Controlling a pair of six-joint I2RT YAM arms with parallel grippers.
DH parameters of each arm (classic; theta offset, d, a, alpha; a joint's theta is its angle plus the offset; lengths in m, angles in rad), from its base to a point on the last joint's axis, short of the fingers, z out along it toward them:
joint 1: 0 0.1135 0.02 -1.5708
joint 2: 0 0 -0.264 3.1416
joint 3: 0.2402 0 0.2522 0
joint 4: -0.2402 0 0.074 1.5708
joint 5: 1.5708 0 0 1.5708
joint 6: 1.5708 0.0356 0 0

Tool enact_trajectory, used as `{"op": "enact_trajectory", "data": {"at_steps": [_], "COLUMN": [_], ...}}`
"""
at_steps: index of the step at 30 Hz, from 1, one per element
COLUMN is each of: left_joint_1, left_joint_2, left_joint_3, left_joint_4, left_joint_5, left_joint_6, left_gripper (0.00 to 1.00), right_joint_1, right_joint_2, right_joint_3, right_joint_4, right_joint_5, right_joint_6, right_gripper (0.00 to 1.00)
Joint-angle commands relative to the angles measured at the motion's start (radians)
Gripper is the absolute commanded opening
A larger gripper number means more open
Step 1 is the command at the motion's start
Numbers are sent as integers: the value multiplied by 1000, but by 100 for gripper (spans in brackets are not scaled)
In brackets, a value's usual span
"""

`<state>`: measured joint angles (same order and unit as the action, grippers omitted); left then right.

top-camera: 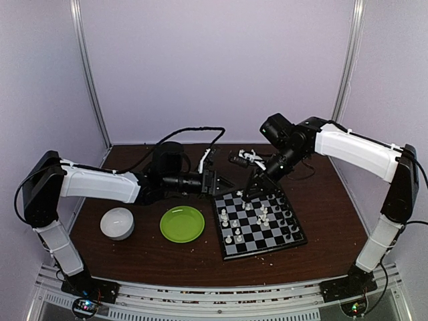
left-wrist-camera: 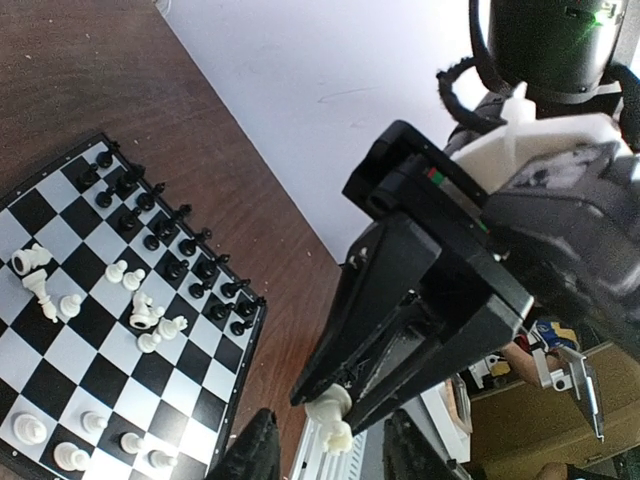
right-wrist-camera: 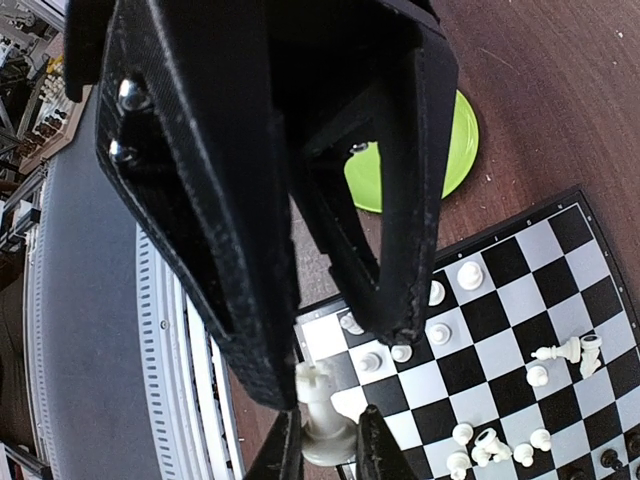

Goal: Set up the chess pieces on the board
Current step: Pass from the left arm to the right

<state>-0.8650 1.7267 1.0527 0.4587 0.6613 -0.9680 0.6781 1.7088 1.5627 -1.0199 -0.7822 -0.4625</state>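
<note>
Here, above the brown table (top-camera: 321,200) within lilac walls (top-camera: 221,67), right tool (right-wrist-camera: 330,442) pinches a white piece (right-wrist-camera: 322,408); left tool (left-wrist-camera: 337,452) stands part-open.

the desk (top-camera: 321,200) under the board (top-camera: 257,244) is dark brown wood grain with a dull sheen. the board looks smooth, and its light squares are faintly glossy. the white chess piece (left-wrist-camera: 335,425) at the tips of the right claw (left-wrist-camera: 325,400) is smooth plastic. the claw is matt black plastic with fine ridged layers and bright metal screws (right-wrist-camera: 128,95). beside the board, the green plate (top-camera: 182,224) is smooth and glossy.
</note>
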Motion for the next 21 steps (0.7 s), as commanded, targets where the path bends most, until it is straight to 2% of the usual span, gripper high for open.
{"op": "enact_trajectory", "data": {"at_steps": [1,9,21], "left_joint_1": [-5,-20,-22], "left_joint_2": [34,62,66], "left_joint_3": [26,36,16], "left_joint_4": [93,117,179], "left_joint_5": [57,79,78], "left_joint_6": [-23,-43,-65], "left_gripper": [33,30,4], "right_joint_1": [3,3,3], "right_joint_2": [-9,3,2], "right_joint_3": [33,48,33], "right_joint_4": [13,11,4], "right_joint_5": [-8,-5,14], "right_joint_6": [17,22,13], "right_gripper": [11,12,15]}}
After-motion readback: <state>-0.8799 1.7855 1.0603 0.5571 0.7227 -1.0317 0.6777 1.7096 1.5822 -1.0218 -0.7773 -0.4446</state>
